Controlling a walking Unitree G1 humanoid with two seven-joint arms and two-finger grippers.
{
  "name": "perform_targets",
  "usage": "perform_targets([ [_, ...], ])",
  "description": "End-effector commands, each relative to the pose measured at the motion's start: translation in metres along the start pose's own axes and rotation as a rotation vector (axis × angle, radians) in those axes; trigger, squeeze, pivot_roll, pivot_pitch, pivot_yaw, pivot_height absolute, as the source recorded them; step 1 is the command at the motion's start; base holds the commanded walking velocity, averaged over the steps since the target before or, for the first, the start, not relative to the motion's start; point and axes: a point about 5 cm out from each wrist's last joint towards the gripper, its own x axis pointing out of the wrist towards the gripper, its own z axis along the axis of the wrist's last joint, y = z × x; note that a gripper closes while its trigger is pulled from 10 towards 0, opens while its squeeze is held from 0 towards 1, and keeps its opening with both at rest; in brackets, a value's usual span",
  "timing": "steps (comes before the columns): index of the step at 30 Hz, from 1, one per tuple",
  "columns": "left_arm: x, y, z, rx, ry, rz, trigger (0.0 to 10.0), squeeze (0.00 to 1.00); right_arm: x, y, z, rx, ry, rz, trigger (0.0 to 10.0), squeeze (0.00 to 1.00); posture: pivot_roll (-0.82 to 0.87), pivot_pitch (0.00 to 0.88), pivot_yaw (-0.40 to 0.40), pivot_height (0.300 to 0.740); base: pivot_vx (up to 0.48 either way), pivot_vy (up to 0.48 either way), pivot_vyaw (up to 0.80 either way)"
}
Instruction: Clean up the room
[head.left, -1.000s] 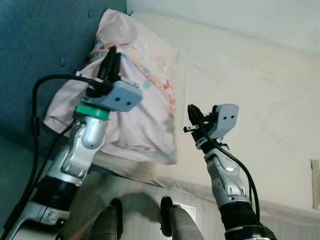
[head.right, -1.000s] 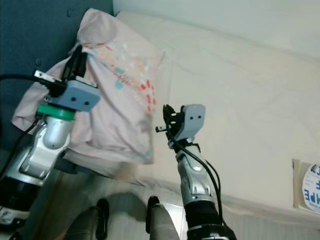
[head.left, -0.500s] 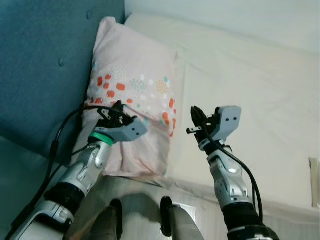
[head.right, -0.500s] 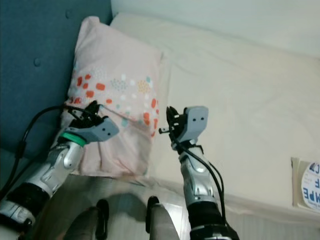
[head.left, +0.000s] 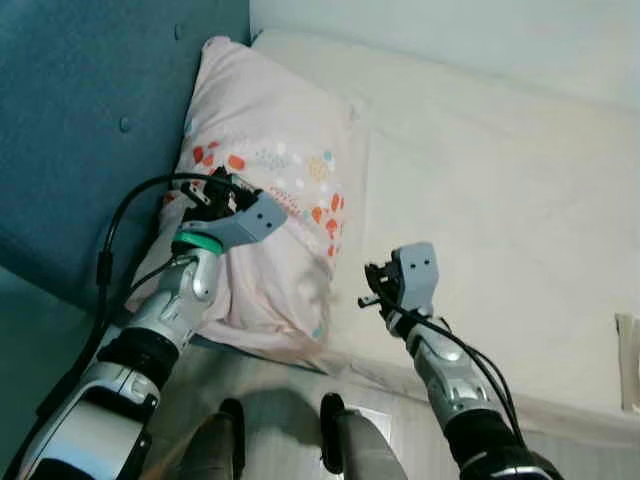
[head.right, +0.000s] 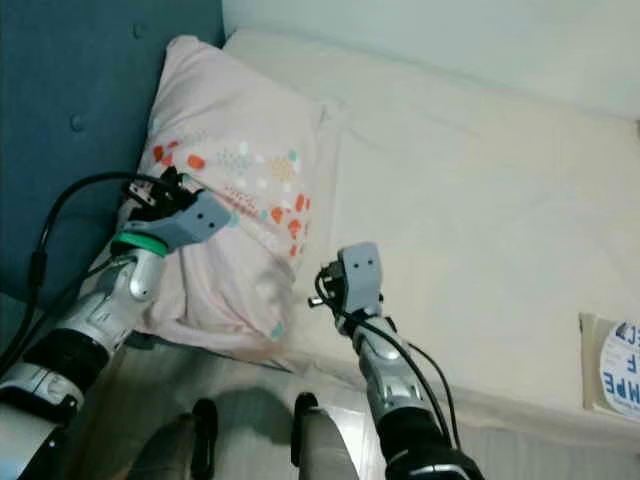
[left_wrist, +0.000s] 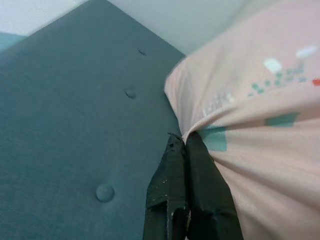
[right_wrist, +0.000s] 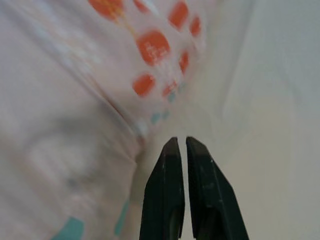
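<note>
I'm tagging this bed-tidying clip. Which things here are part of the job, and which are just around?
Part of the job:
pale pink pillow with orange and teal spots
left gripper, shut on the pillow's edge
cream mattress

Just around:
blue tufted headboard
right gripper, shut, free

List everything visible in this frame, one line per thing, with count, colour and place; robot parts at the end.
pillow: one, pale pink with orange, teal and white spots, at the head of the bed against the headboard.
headboard: one, blue, buttoned, to the robot's left.
mattress: one, cream sheet, ahead and to the right.
wall: pale, behind the bed.
label: one, white with blue print, at the right edge on the bed; text cut off.
floor: pale, at the bed's foot side below.
left pincer: black fingers shut on the pillow's edge by the headboard.
right pincer: black fingers nearly together, near the pillow's lower corner, holding nothing.
robot legs: two, grey, bottom centre.
</note>
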Motion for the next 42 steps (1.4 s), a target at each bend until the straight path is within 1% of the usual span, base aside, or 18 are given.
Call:
perform_targets([
  [1, -0.002, 0.001, 0.004, -0.023, -0.025, 0.009, 0.0, 0.00, -0.005, -0.005, -0.015, 0.038, 0.062, -0.033, 10.0, 0.00, -0.08, 0.284, 0.017, 0.740, 0.000, 0.000, 0.00],
  [4, -0.012, 0.011, 0.020, -0.090, -0.093, 0.018, 0.0, 0.00, 0.002, -0.005, -0.028, 0.188, 0.208, -0.098, 10.0, 0.00, 0.01, 0.359, 0.025, 0.740, 0.000, 0.000, 0.00],
  [7, -0.018, 0.020, 0.034, -0.140, -0.143, 0.021, 0.0, 0.00, 0.004, 0.000, -0.032, 0.268, 0.260, -0.104, 10.0, 0.00, 0.04, 0.379, 0.027, 0.740, 0.000, 0.000, 0.00],
  [9, -0.018, 0.020, 0.034, -0.140, -0.143, 0.021, 0.0, 0.00, 0.004, 0.000, -0.032, 0.268, 0.260, -0.104, 10.0, 0.00, 0.04, 0.379, 0.027, 0.740, 0.000, 0.000, 0.00],
  [14, -0.033, 0.038, 0.072, -0.272, -0.304, -0.002, 0.0, 0.00, 0.013, 0.024, -0.028, 0.366, 0.310, -0.003, 10.0, 0.00, 0.10, 0.427, 0.024, 0.740, 0.000, 0.000, 0.00],
  [15, -0.039, 0.046, 0.095, -0.351, -0.407, -0.021, 0.0, 0.00, 0.021, 0.041, -0.019, 0.406, 0.305, 0.064, 10.0, 0.00, 0.12, 0.433, 0.016, 0.740, 0.000, 0.000, 0.00],
  [19, -0.044, 0.058, 0.116, -0.407, -0.497, -0.024, 0.0, 0.00, 0.028, 0.055, -0.007, 0.432, 0.290, 0.130, 10.0, 0.00, 0.13, 0.429, 0.010, 0.740, 0.000, 0.000, 0.00],
  [22, -0.044, 0.063, 0.125, -0.418, -0.539, -0.025, 0.0, 0.00, 0.032, 0.062, 0.001, 0.442, 0.274, 0.159, 10.0, 0.00, 0.13, 0.426, 0.009, 0.740, 0.000, 0.000, 0.00],
  [25, -0.052, 0.073, 0.147, -0.391, -0.671, -0.043, 0.0, 0.00, 0.046, 0.088, 0.040, 0.507, 0.175, 0.279, 10.0, 0.00, 0.13, 0.417, 0.007, 0.740, 0.000, 0.000, 0.00],
  [27, -0.054, 0.070, 0.145, -0.374, -0.673, -0.063, 0.0, 0.00, 0.048, 0.093, 0.047, 0.522, 0.157, 0.309, 10.0, 0.00, 0.13, 0.409, 0.006, 0.740, 0.000, 0.000, 0.00],
  [28, -0.056, 0.058, 0.137, -0.344, -0.629, -0.124, 0.0, 0.00, 0.048, 0.096, 0.048, 0.519, 0.157, 0.324, 10.0, 0.00, 0.13, 0.405, 0.003, 0.740, 0.000, 0.000, 0.00],
  [29, -0.056, 0.058, 0.137, -0.344, -0.629, -0.124, 0.0, 0.00, 0.048, 0.096, 0.048, 0.519, 0.157, 0.324, 10.0, 0.00, 0.13, 0.405, 0.003, 0.740, 0.000, 0.000, 0.00],
  [30, -0.061, 0.030, 0.115, -0.281, -0.501, -0.254, 0.0, 0.00, 0.045, 0.096, 0.038, 0.499, 0.187, 0.311, 10.0, 0.00, 0.12, 0.401, -0.001, 0.740, 0.000, 0.000, 0.00],
  [32, -0.063, 0.022, 0.108, -0.265, -0.456, -0.293, 0.0, 0.00, 0.044, 0.095, 0.033, 0.493, 0.200, 0.303, 10.0, 0.00, 0.11, 0.400, -0.002, 0.740, 0.000, 0.000, 0.00],
  [35, -0.079, -0.026, 0.056, -0.163, -0.160, -0.531, 0.0, 0.00, 0.030, 0.080, -0.005, 0.477, 0.297, 0.222, 10.0, 0.00, 0.08, 0.391, -0.008, 0.740, 0.000, 0.000, 0.00],
  [36, -0.079, -0.026, 0.056, -0.163, -0.160, -0.531, 0.0, 0.00, 0.030, 0.080, -0.005, 0.477, 0.297, 0.222, 10.0, 0.00, 0.08, 0.391, -0.008, 0.740, 0.000, 0.000, 0.00],
  [38, -0.087, -0.043, 0.033, -0.166, -0.015, -0.621, 0.0, 0.00, 0.022, 0.069, -0.022, 0.496, 0.328, 0.177, 10.0, 0.00, 0.06, 0.387, -0.010, 0.740, 0.000, 0.000, 0.00],
  [42, -0.084, -0.049, 0.023, -0.203, 0.081, -0.602, 0.0, 0.00, 0.016, 0.057, -0.031, 0.507, 0.337, 0.142, 10.0, 0.00, 0.04, 0.381, -0.010, 0.740, 0.000, 0.000, 0.00],
])
